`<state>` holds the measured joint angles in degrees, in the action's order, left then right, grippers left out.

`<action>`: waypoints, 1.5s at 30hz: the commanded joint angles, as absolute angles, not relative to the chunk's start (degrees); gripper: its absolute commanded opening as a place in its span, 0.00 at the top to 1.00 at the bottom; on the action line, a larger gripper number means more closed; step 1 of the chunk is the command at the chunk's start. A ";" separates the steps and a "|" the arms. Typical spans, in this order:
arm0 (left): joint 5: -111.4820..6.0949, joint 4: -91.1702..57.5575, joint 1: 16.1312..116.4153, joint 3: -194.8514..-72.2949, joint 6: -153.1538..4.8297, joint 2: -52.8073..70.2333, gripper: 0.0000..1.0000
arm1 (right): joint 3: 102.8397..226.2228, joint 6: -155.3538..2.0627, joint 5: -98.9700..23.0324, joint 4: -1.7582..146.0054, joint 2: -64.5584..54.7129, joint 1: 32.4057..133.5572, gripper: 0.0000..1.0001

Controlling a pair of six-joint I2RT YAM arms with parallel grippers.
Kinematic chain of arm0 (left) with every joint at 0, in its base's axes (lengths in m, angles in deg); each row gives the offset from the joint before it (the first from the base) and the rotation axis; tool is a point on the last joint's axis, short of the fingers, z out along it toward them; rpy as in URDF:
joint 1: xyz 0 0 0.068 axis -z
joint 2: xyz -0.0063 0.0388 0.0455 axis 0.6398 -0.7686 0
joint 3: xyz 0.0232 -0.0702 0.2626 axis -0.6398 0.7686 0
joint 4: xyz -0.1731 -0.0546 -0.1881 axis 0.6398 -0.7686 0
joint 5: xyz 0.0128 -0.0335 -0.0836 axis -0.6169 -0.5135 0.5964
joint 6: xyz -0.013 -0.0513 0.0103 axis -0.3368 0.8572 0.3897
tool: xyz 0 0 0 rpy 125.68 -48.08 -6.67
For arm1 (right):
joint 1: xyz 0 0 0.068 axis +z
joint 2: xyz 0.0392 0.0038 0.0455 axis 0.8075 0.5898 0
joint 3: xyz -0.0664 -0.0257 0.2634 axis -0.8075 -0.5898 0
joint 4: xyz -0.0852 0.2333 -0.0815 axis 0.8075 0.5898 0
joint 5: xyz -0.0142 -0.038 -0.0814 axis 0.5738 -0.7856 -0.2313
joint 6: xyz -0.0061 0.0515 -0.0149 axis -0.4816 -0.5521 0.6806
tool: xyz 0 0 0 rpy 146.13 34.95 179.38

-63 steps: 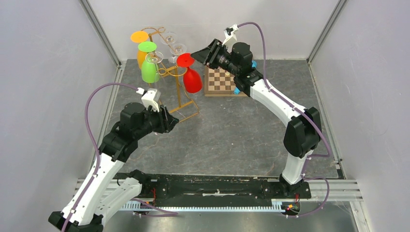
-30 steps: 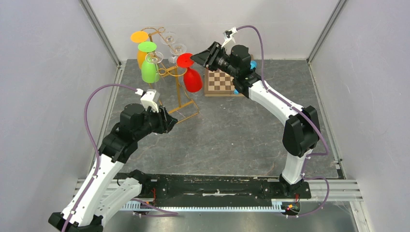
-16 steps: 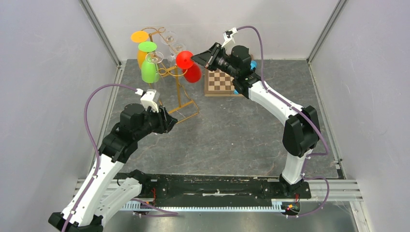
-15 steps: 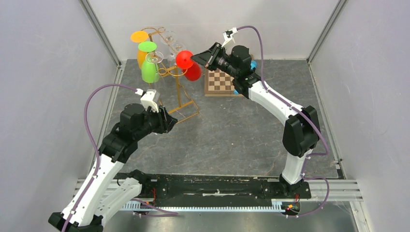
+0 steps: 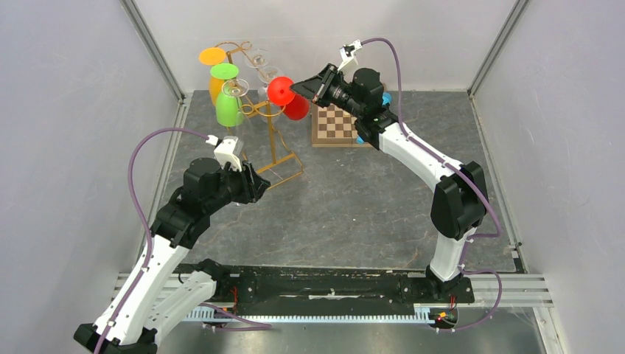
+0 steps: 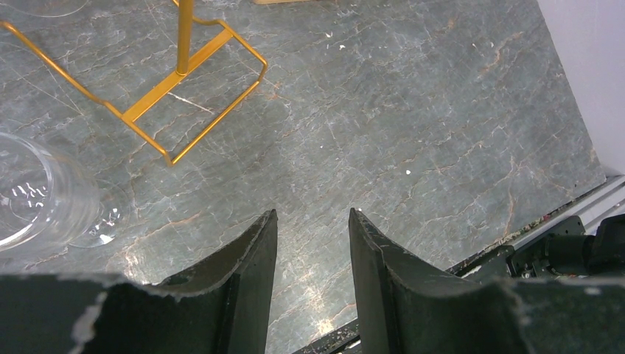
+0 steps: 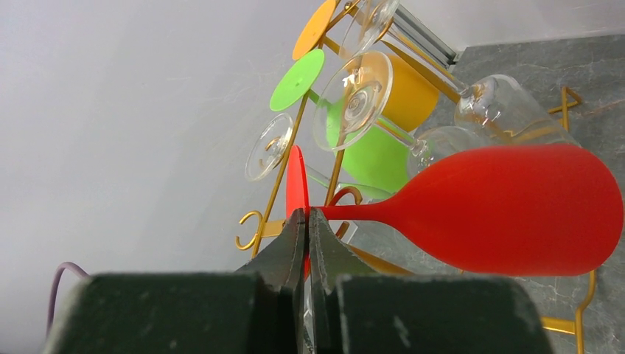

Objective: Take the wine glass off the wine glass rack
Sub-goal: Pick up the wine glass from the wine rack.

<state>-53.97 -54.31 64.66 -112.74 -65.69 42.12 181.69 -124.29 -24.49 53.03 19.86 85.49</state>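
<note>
Right wrist view shows my right tool [image 7: 306,221] pinched shut on the thin round foot of the red wine glass [image 7: 508,210]. A moment ago the glass hung bowl down. Now it is tipped up sideways, high beside the wine glass rack [image 5: 275,144] near the back edge of the worktop [image 5: 354,199]. So I think I have it, but it doesn't look free of the hook yet. My left tool [image 6: 311,217] hangs open, holding nothing.

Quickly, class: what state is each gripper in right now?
Left gripper: open, holding nothing.
Right gripper: closed on the red wine glass, at its foot.
</note>
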 commanded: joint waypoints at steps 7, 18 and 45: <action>-54.85 -52.58 64.82 -112.82 -67.64 42.57 0.53 | 184.98 -124.47 -26.00 53.14 18.81 84.46 1.00; -55.10 -52.73 64.82 -112.71 -67.64 42.65 0.53 | 186.73 -126.03 -27.91 53.12 19.64 83.58 1.00; -55.39 -52.92 64.87 -112.56 -67.59 42.78 0.54 | 182.47 -129.97 -29.79 47.20 18.17 83.29 1.00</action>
<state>-54.85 -54.33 64.66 -112.58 -65.69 42.19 182.74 -129.88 -27.81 51.39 20.91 83.83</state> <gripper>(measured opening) 0.466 0.008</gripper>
